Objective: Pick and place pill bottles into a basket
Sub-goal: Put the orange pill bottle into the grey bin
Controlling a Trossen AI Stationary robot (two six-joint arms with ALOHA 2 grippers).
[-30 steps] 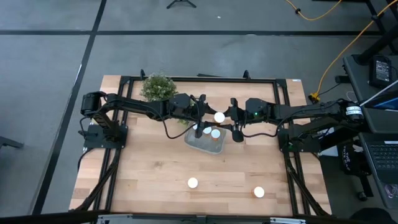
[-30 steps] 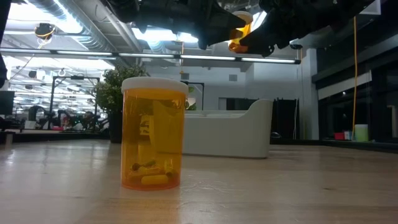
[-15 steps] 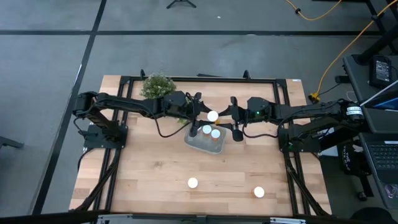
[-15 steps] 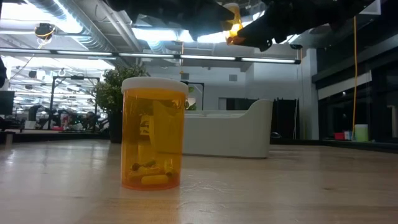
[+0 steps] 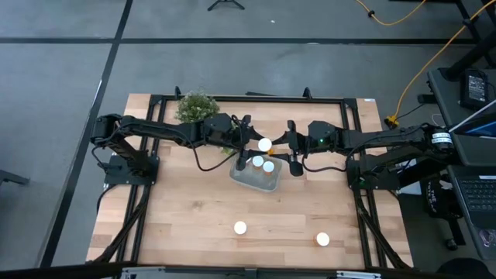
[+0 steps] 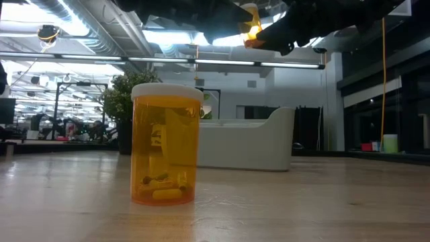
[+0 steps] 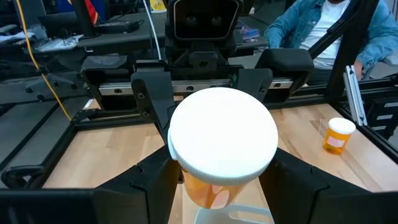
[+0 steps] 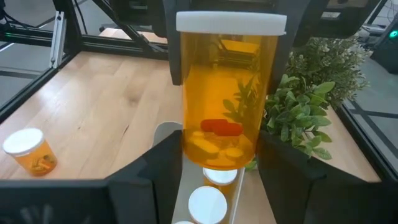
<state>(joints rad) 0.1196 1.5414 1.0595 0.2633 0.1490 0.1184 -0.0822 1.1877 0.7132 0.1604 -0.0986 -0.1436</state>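
Left gripper clamped on a bottle at frame centre, above the basket (two already inside); right gripper clamped on it too. Two left, lower right.

Grey floor is spreading around my wooden table; ceiling lights are glowing overhead, and a yellow cable is trailing far right.

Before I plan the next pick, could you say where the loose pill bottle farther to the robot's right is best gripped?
Grip the pill bottle across its round body just under the white cap, coming straight down. Only the cap shows from overhead, so it likely stands upright; with bare table around it, any finger direction should suit.
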